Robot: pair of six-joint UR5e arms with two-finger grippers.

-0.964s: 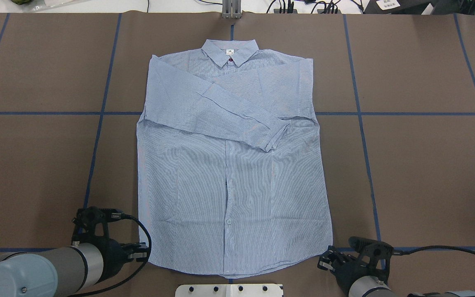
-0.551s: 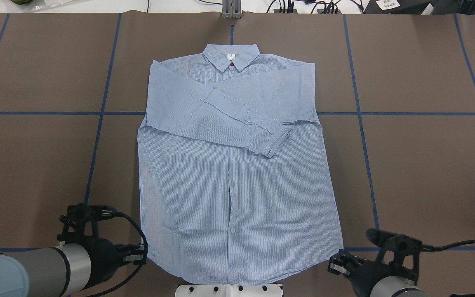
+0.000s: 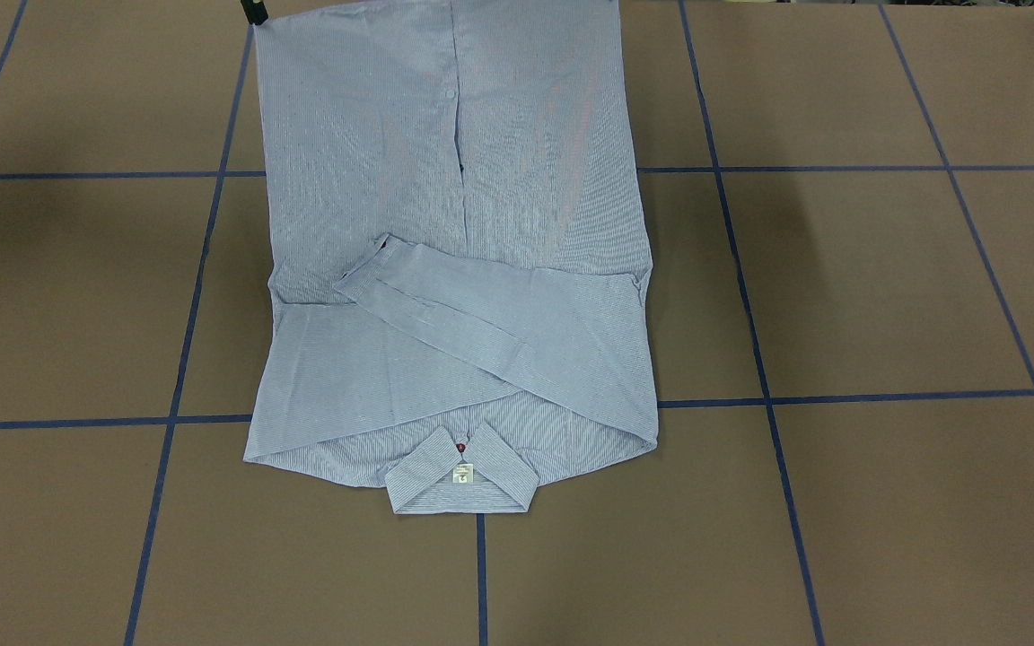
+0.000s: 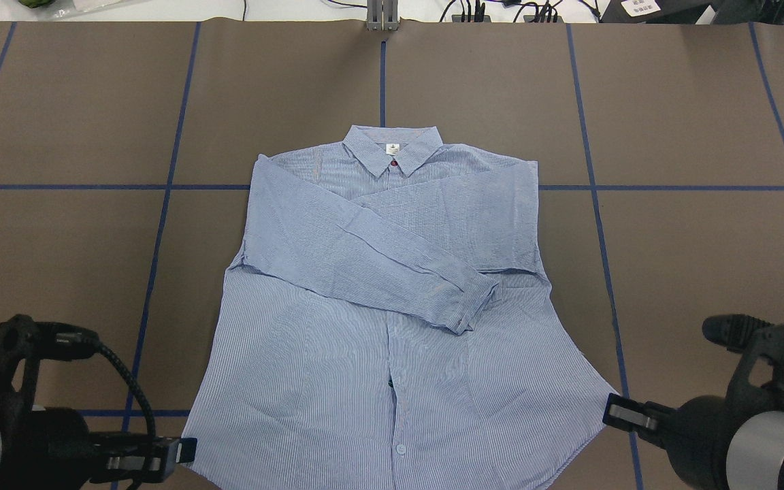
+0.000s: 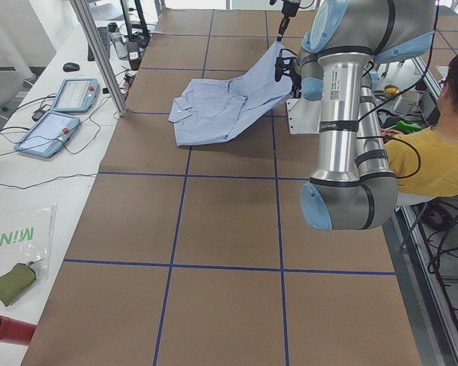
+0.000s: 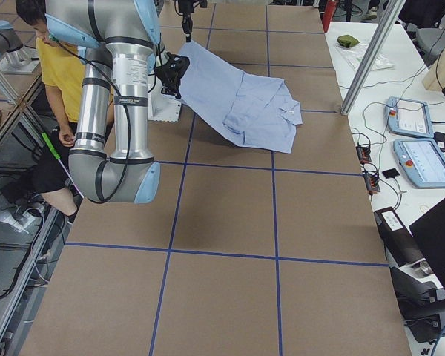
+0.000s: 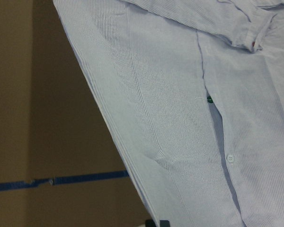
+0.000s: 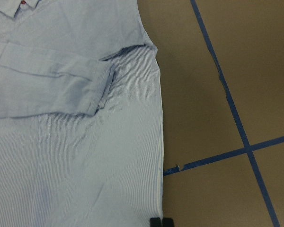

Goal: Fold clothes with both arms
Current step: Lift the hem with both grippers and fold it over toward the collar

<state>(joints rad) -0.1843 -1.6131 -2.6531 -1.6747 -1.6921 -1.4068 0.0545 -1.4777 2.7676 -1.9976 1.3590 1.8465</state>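
The light blue striped shirt (image 4: 392, 272) lies front up on the brown table (image 4: 58, 102), collar (image 4: 392, 150) away from me and both sleeves folded across the chest. Its hem end is lifted off the table towards the robot, as the side views show (image 5: 229, 107) (image 6: 237, 96). My left gripper (image 4: 184, 450) is shut on the hem's left corner. My right gripper (image 4: 611, 412) is shut on the hem's right corner. The wrist views show the fabric (image 7: 180, 94) (image 8: 75, 142) running up to the shut fingertips (image 8: 160, 222).
Blue tape lines (image 4: 160, 204) cross the table. A metal post (image 4: 382, 13) stands at the far edge. An operator in yellow (image 5: 435, 152) sits by the white pedestal base (image 5: 305, 114). Tablets (image 5: 76, 95) lie on the side bench.
Both grippers have risen, holding the hem corners. The shirt has slid towards the robot and its hem has risen.
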